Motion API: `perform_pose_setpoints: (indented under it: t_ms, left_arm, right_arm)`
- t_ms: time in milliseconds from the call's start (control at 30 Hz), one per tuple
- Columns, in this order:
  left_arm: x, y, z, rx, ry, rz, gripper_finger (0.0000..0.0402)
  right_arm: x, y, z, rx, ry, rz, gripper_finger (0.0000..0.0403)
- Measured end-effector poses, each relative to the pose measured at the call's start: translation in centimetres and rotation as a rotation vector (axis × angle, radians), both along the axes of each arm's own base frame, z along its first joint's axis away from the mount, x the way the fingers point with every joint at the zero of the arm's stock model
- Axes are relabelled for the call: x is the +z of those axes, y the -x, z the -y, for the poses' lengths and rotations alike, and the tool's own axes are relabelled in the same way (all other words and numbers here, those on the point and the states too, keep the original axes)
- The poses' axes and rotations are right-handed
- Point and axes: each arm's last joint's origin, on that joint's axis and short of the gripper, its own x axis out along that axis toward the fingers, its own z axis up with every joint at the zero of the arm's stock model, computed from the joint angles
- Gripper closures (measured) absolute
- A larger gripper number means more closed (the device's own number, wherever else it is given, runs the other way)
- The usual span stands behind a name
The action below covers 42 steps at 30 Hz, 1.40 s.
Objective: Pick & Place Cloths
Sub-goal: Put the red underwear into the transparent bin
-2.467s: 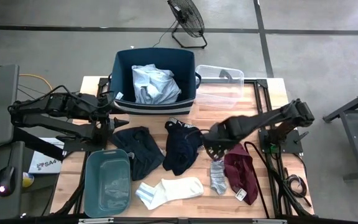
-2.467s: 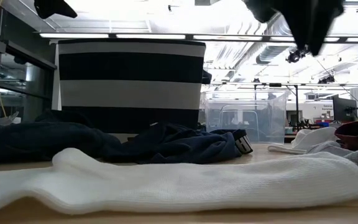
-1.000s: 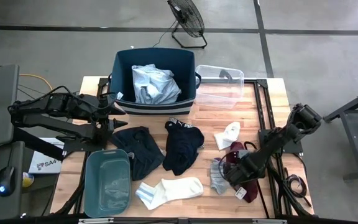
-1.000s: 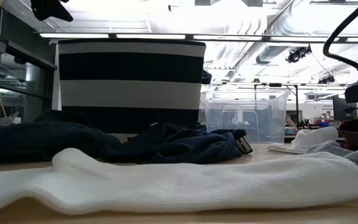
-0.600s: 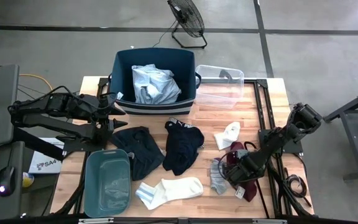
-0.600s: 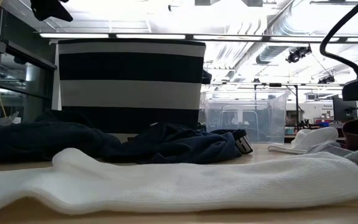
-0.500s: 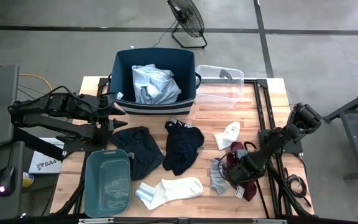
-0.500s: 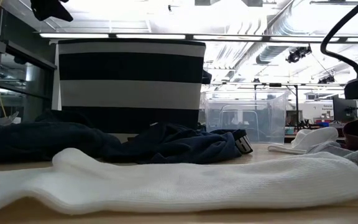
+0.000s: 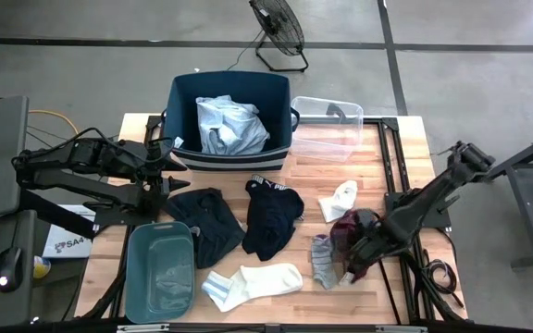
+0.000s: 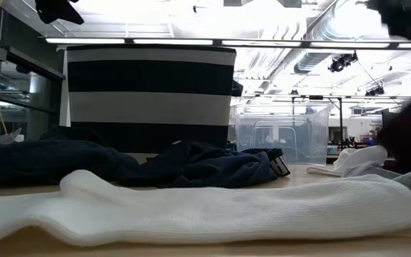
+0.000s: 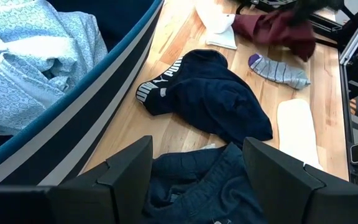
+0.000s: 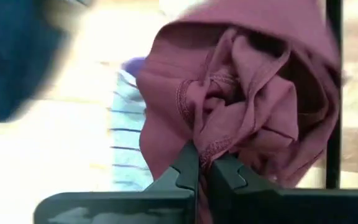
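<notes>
**Right claw clamped on maroon piece; navy bin lies across the bench**

The bench carries, in descending size: the navy fabric bin at the far edge, already containing the light blue shirt; the teal tub at the near left corner; the clear plastic container beside the bin; the black piece and navy piece at mid-bench; the white sock at the near edge; the striped grey sock; and a small white sock.

The right claw sits near the right edge, fingers pressed together on a fold of the maroon piece. The right wrist view shows the fabric bunched and hanging from the fingertips, just right of the grey sock.

Governing relation: the clear plastic container lies on the far side of the held piece, well apart from it. Judged next step is a lift clear of the socks, then a carry along the right side of the bench to the clear plastic container.

The left claw waits spread wide beside the bin's left wall, holding nothing
</notes>
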Motion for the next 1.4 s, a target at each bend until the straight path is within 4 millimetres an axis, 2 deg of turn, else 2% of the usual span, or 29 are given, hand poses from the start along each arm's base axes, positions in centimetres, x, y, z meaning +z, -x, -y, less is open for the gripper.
perform_pose_setpoints:
  t_ms: [267, 833, 1067, 1267, 1400]
  left_arm:
    - [0.0, 0.0, 0.0, -0.001, 0.001, 0.000, 0.0156]
    - [0.5, -0.3, 0.0, 0.033, 0.031, 0.071, 0.0156]
    - [1.3, -0.7, -0.1, 0.059, 0.028, 0.161, 0.0156]
    - [1.7, -0.9, -0.1, 0.078, 0.021, 0.212, 0.0156]
    - [1.8, -1.0, -0.1, 0.088, 0.029, 0.221, 0.0156]
  right_arm:
    - [6.5, 1.4, 2.4, 0.086, 0.152, 0.119, 0.0399]
    - [16.3, 2.0, 10.5, 0.294, 0.663, 0.374, 0.0399]
    - [19.2, 1.8, 14.7, 0.321, 0.921, 0.392, 0.0399]
    - [20.6, 1.4, 18.6, 0.302, 1.098, 0.318, 0.0399]
    - [20.7, 0.8, 21.3, 0.307, 1.134, 0.279, 0.0399]
